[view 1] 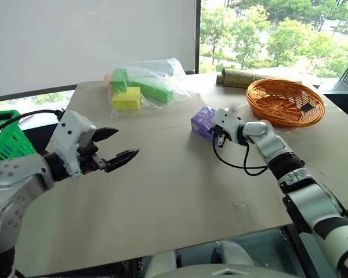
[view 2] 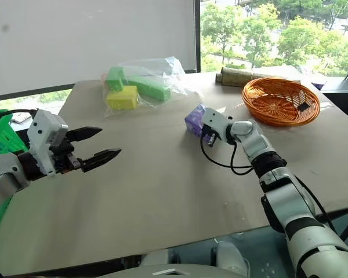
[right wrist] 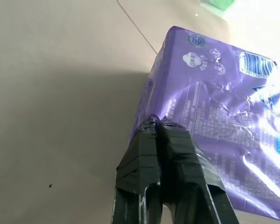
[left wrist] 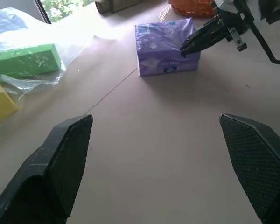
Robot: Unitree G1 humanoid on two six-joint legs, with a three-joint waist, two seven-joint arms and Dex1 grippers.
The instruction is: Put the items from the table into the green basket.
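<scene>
The right claw (view 1: 220,138) was pinching an edge fold of the purple box (left wrist: 165,46) mid-surface (view 1: 174,197); lifting slowly looked wise, since the pinch was thin. The left claw (view 1: 117,145) hovered spread, empty. The green basket (view 1: 6,136) sat far left. A bag of blocks (view 1: 142,86), 1 orange wicker basket (view 1: 285,101) and a roll (view 1: 246,77) lay behind, clear of the route

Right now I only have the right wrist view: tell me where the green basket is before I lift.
Observer: The green basket sits off the table's left edge, beside the left arm.
Operator: Report the left gripper.
Observer: The left gripper hovers open over the table, pointing toward the purple box.
Operator: Name what else is near the box.
Observer: An orange wicker basket stands on the table to its right.
</scene>
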